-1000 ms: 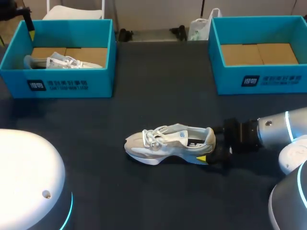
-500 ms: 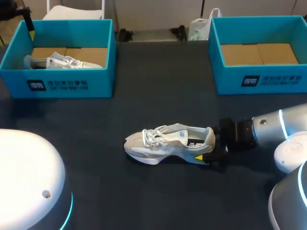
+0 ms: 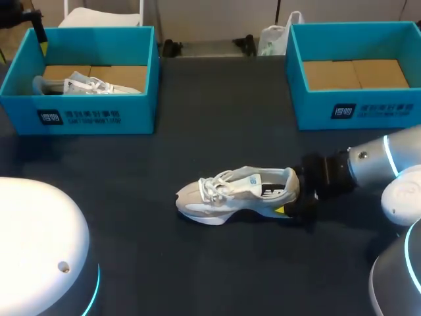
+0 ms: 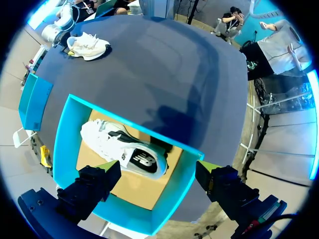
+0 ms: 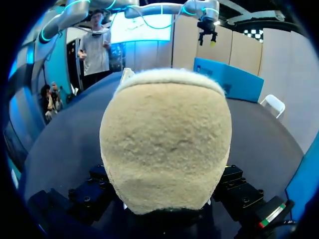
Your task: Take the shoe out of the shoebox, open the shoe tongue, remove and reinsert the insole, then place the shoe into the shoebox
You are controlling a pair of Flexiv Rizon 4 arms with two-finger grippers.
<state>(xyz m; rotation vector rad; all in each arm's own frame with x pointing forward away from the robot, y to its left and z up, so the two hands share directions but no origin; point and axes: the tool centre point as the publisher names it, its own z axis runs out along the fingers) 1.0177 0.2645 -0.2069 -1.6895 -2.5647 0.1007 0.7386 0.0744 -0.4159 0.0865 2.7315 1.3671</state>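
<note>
Beige shoe (image 3: 233, 194) stands upright, toe pointing left, heel pinched by the right gripper (image 3: 289, 201).

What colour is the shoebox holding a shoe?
The shoebox is teal blue, clearest in the head view.

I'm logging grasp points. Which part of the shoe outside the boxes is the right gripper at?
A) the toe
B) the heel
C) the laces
B: the right gripper is at the heel end of the shoe, and in the right wrist view the heel sits between its fingers.
</note>
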